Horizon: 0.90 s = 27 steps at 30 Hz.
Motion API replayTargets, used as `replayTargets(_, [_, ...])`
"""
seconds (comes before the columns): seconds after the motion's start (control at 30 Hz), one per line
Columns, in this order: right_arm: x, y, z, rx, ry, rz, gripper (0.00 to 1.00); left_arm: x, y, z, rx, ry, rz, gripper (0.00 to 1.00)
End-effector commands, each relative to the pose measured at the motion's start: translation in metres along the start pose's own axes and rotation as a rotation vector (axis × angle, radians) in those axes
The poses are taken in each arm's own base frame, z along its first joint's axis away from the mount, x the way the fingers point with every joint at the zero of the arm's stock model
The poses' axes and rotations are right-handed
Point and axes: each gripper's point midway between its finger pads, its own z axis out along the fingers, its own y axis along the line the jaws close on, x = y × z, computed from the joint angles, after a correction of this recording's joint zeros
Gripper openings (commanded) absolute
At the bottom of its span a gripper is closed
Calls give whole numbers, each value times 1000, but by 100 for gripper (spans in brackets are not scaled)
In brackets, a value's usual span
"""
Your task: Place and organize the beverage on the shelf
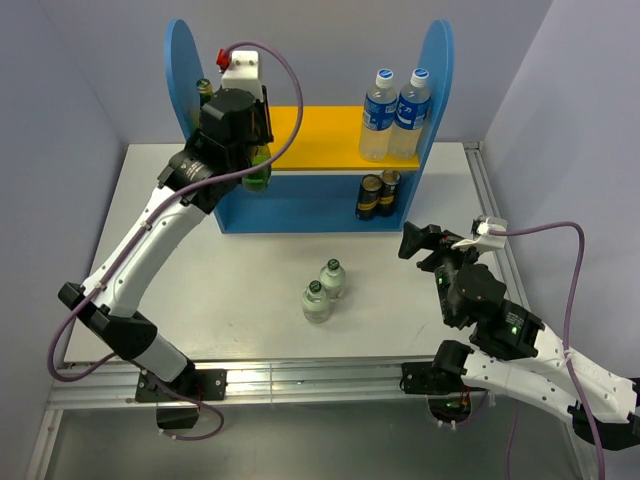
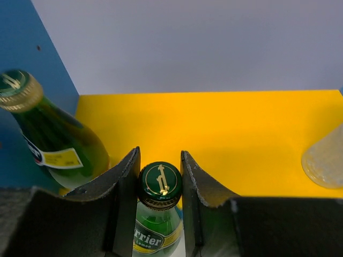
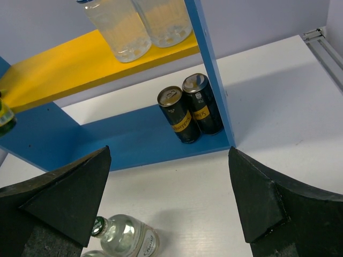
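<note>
The shelf [image 1: 300,212] stands at the back of the table, with its yellow upper board [image 2: 214,134] between blue side panels. My left gripper [image 2: 159,160] is shut on the cap of a green Perrier bottle [image 2: 160,182] and holds it upright at the front left edge of the yellow board [image 1: 258,165]. A second green bottle [image 2: 53,142] stands on the board against the left panel. Two small clear bottles [image 1: 333,277] [image 1: 317,301] stand on the table in front of the shelf. My right gripper [image 3: 169,176] is open and empty above the table, right of them [image 1: 432,245].
Two clear water bottles with blue caps [image 1: 378,115] [image 1: 410,110] stand at the right end of the yellow board. Two black cans [image 3: 179,115] [image 3: 202,104] stand on the lower level by the right panel. A metal rail [image 1: 490,200] runs along the table's right edge.
</note>
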Motion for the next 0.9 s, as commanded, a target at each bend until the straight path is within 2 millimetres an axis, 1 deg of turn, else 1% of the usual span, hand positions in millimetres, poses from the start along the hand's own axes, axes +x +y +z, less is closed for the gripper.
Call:
replayTargets(0.0, [-7,0,1,14,-30,35,97,-91,9,-17,25,-232,-98,0])
replayTargets(0.07, [-6,-1,1,17,-30,33,97,-98,15,-16,17,-244,-105,0])
replayTargets(0.1, [-5,0,2,17,-30,34,97,-105,15,-16,17,-259,-112,0])
replayTargets(0.13, [-5,0,2,18,-29,30,97,-109,16,-17,17,-264,-114,0])
replayTargets(0.17, [-4,0,2,20,-27,27,97,-116,17,-20,20,-283,-120,0])
replayTargets(0.33, [-5,-1,2,21,-30,30,97,-123,20,-15,1,-311,-108,0])
replayTargets(0.43, [-5,-1,2,23,-30,29,97,-119,24,-8,-11,-319,-111,0])
replayTargets(0.57, [-6,-1,2,24,-31,28,97,-104,29,6,-30,-321,-124,0])
replayTargets(0.6, [-6,-1,2,22,-31,30,97,-103,33,8,-35,-327,-127,0])
replayTargets(0.63, [-6,-1,2,24,-31,30,96,-89,32,16,-35,-305,-113,0])
replayTargets(0.7, [-5,-1,2,23,-30,26,97,-90,37,17,-44,-332,-128,0])
replayTargets(0.73, [-5,-1,2,23,-29,24,97,-82,37,21,-48,-321,-123,0])
replayTargets(0.8, [-5,-1,2,27,-30,26,96,-84,41,23,-59,-339,-138,0])
replayTargets(0.83, [-5,-1,2,26,-29,23,96,-79,43,27,-62,-333,-136,0])
replayTargets(0.87, [-5,-1,2,26,-29,23,96,-79,44,28,-67,-338,-143,0])
